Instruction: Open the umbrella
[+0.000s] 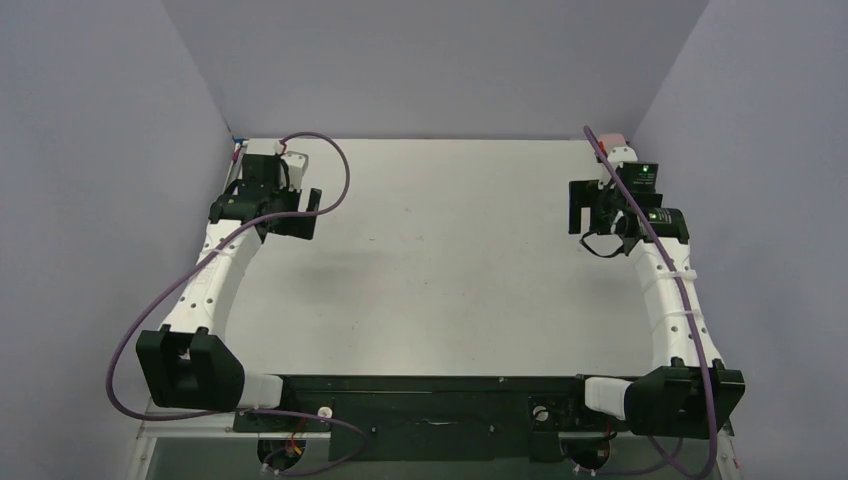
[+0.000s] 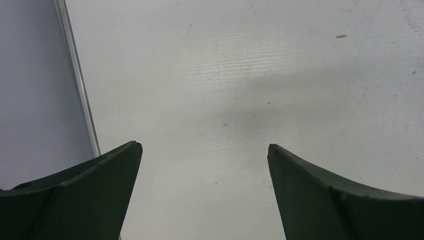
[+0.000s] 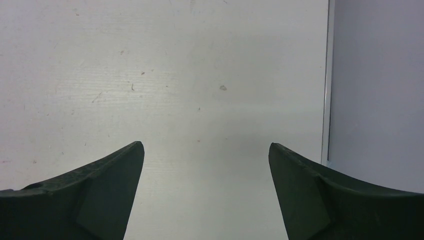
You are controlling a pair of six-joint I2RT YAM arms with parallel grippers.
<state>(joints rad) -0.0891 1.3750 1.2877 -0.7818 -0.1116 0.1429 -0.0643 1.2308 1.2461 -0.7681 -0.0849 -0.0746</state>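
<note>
The left gripper (image 2: 205,150) and right gripper (image 3: 206,147) are hanging wide apart over the counter (image 1: 450,260); no umbrella is showing, so closing now risks grabbing nothing.

Pink object (image 1: 613,137) partly behind right tool (image 1: 578,207)

Room to pass lies across the table (image 1: 440,260); the left wall (image 1: 90,150) and right wall (image 1: 770,150) close its sides.

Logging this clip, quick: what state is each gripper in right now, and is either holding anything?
Left gripper: open, jaws wide apart, holding nothing.
Right gripper: open, jaws wide apart, holding nothing.
</note>
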